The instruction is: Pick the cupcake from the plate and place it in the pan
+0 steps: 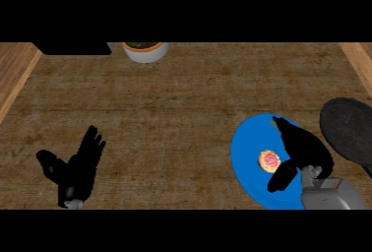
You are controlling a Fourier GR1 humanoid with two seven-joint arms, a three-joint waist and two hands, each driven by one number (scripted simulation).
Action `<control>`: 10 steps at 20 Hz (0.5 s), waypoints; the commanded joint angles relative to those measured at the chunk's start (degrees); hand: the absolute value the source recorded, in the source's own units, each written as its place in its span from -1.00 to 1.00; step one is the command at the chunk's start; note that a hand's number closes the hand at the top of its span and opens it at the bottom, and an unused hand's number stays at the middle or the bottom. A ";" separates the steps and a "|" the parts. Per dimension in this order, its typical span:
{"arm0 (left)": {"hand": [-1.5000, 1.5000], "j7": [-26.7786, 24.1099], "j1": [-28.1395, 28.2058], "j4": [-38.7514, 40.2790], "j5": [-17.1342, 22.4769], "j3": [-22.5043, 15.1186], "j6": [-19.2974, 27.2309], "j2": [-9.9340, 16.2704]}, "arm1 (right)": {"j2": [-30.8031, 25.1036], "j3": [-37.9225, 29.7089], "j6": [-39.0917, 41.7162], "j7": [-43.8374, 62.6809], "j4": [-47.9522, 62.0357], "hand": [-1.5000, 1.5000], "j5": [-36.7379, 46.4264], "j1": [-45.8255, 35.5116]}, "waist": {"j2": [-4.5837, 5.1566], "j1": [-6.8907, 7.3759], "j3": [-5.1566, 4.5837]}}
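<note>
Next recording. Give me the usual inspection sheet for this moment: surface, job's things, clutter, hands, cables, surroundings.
Surface: brown counter, wood strips along both side edges.
Job's things: cupcake lies on the blue plate; the dark pan is to the right of the plate, partly cut off by the view's edge.
Clutter: white pot with soil at the far edge; a black object beside it, too cut off to identify.
Hands: right hand is over the plate, thumb and fingers either side of the cupcake, not closed on it; left hand is open, resting at lower left.
Cables: nothing seen.
Surroundings: nothing seen beyond the counter.
</note>
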 commanded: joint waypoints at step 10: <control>0.00 -1.27 -2.50 5.12 -4.60 3.04 -1.65 -4.83 | 3.65 -1.26 -8.60 -9.40 5.15 -1.00 9.28 2.70 | 0.02 -0.13 0.00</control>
